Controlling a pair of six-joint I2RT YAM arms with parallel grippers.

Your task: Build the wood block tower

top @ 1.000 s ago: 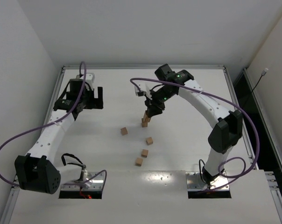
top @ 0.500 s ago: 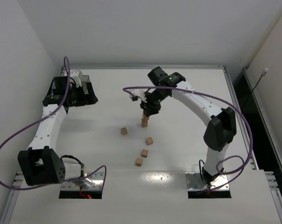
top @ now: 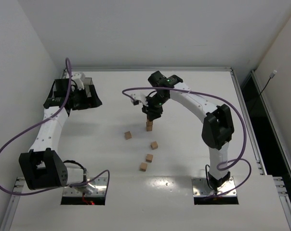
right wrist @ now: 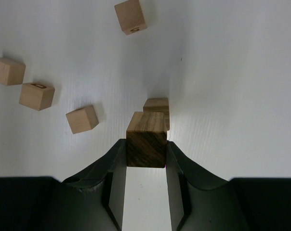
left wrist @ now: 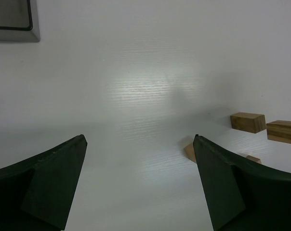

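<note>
My right gripper (right wrist: 145, 144) is shut on a tan wood block (right wrist: 146, 138), gripped by its two side faces. Just beyond and below it stands the tower (right wrist: 157, 104), a short column of the same cubes; whether the held block touches it I cannot tell. From above, the right gripper (top: 150, 115) hangs right over the tower (top: 149, 127) at mid table. My left gripper (top: 90, 98) is far off at the back left, and in its wrist view the left gripper (left wrist: 139, 139) stands open over bare table.
Several loose wood blocks lie nearer the arm bases than the tower: (top: 128, 135), (top: 154, 145), (top: 149, 157), (top: 143, 166). The right wrist view shows them left of the tower, e.g. a cube (right wrist: 82, 119). A grey tray corner (left wrist: 13, 19) lies beyond the left gripper.
The right gripper has lowered its block over the tower. The left arm swung back toward the far left corner, then held still.
</note>
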